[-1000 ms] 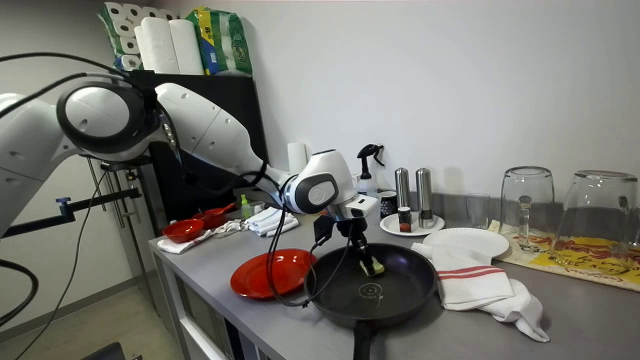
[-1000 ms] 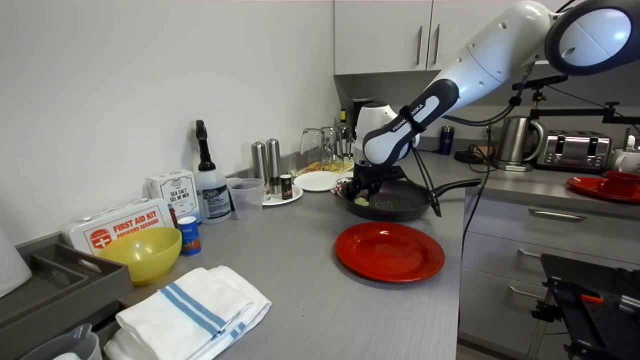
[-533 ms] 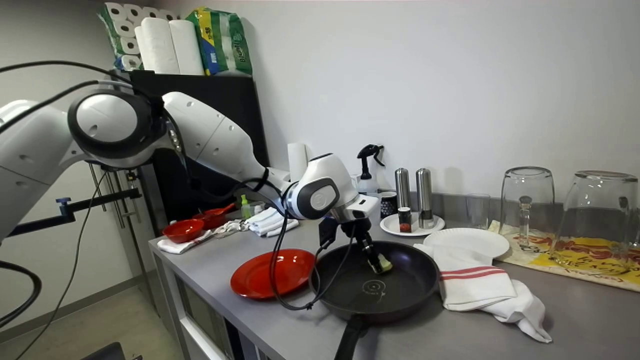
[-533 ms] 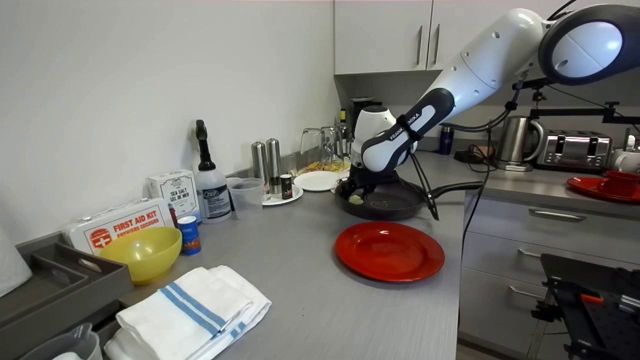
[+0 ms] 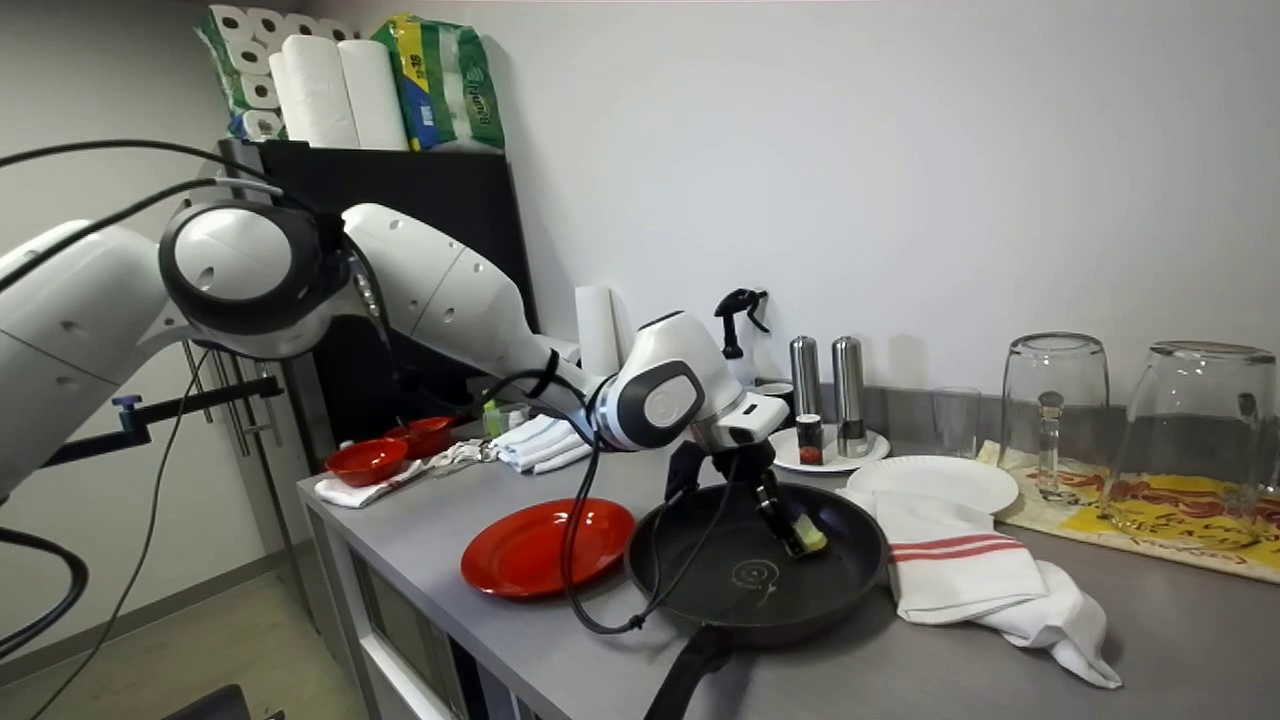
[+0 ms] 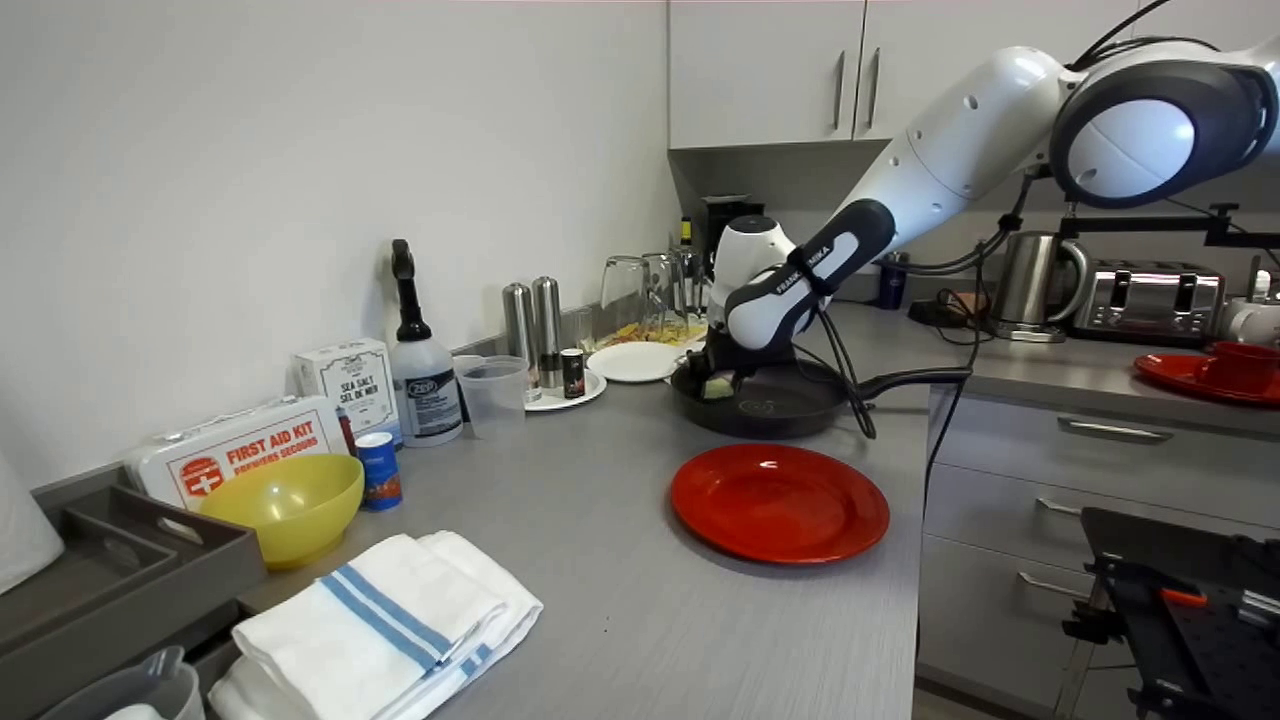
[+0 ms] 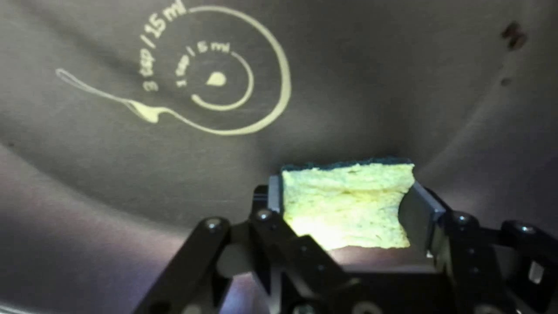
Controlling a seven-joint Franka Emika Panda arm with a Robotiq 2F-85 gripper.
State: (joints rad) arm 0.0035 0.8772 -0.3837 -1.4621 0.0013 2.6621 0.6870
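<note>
In the wrist view, the gripper [image 7: 348, 209] is clamped on a pale yellow sponge [image 7: 344, 196] with a dark edge, gripping it from both ends. The sponge is inside the black frying pan [image 7: 370, 117], off the pan's center, where measuring rings [image 7: 216, 79] are printed; whether it touches the pan's floor cannot be told. In an exterior view, a red plate [image 5: 545, 548] lies just left of the pan, a red-striped towel [image 5: 955, 560] just right of it, and a paper plate [image 5: 935, 482] to its right and rear. Metal grinders [image 5: 848, 380] stand beyond the pan. In an exterior view, a yellow bowl [image 6: 290, 505] and a spray bottle [image 6: 428, 390] stand well left of the pan, a metal kettle [image 6: 1032, 282] to its right.
</note>
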